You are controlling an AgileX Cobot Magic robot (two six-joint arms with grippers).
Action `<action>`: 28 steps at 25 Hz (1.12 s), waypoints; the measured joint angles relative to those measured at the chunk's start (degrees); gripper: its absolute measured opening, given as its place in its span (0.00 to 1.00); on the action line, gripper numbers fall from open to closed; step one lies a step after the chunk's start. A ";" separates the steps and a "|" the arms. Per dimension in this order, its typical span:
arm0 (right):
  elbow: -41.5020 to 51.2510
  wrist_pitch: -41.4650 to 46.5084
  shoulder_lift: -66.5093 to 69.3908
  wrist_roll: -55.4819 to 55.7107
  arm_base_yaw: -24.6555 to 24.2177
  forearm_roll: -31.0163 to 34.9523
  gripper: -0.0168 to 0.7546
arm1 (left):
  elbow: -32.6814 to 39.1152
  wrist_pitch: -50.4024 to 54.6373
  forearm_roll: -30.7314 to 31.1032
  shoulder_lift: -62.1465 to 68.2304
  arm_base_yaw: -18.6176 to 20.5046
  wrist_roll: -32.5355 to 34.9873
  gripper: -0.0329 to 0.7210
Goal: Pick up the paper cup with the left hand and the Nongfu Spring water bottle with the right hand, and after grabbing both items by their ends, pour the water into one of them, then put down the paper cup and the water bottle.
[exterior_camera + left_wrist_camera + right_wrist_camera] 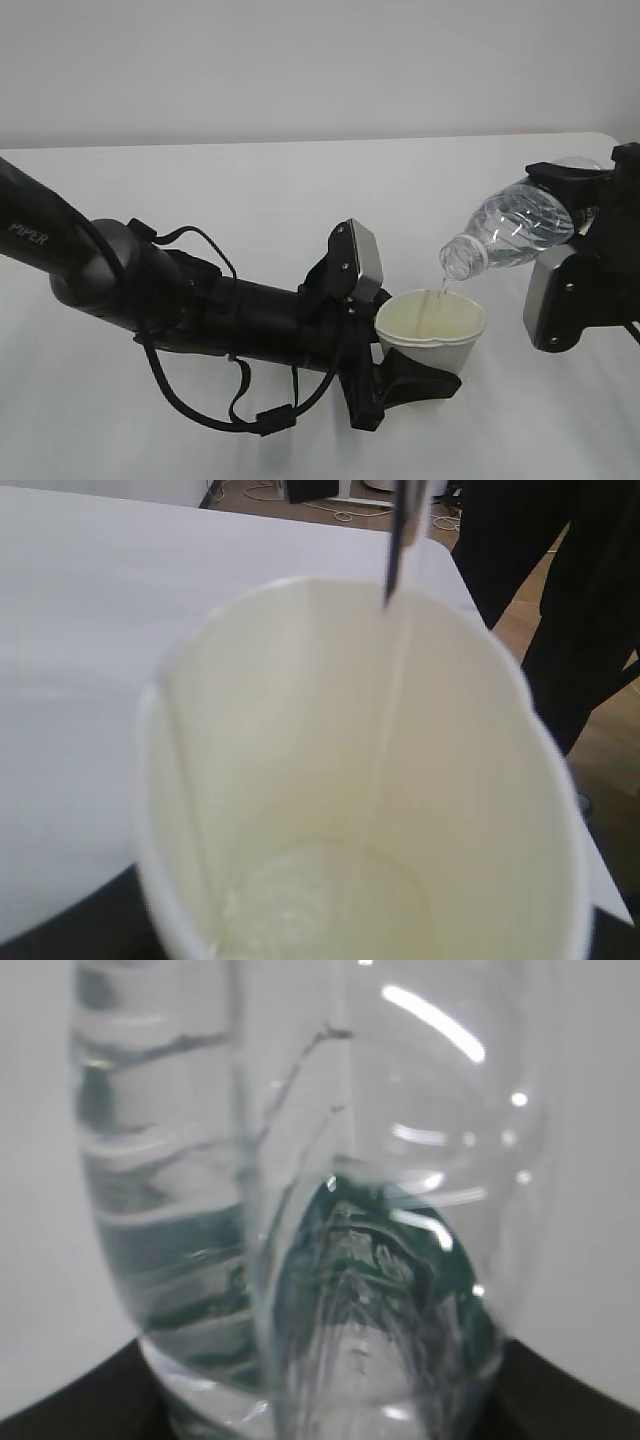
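Note:
My left hand (412,378), the black gripper on the PIPER arm, is shut on the lower part of the white paper cup (432,332) and holds it upright above the table. My right hand (582,205) grips the base end of the clear Nongfu Spring water bottle (515,232), tilted with its open mouth down-left over the cup. A thin stream of water (441,290) falls into the cup. The left wrist view looks into the paper cup (350,780), with the stream (385,720) running down and water pooling at the bottom. The bottle (300,1220) fills the right wrist view.
The white table (250,200) spreads under both arms. A grey camera block (358,258) sits on the left wrist just left of the cup. In the left wrist view, the table edge (600,880), floor cables and dark legs lie beyond it.

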 joint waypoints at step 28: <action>0.00 -0.26 0.00 -0.46 0.00 0.00 0.56 | 0.00 0.00 0.00 0.00 0.00 0.00 0.61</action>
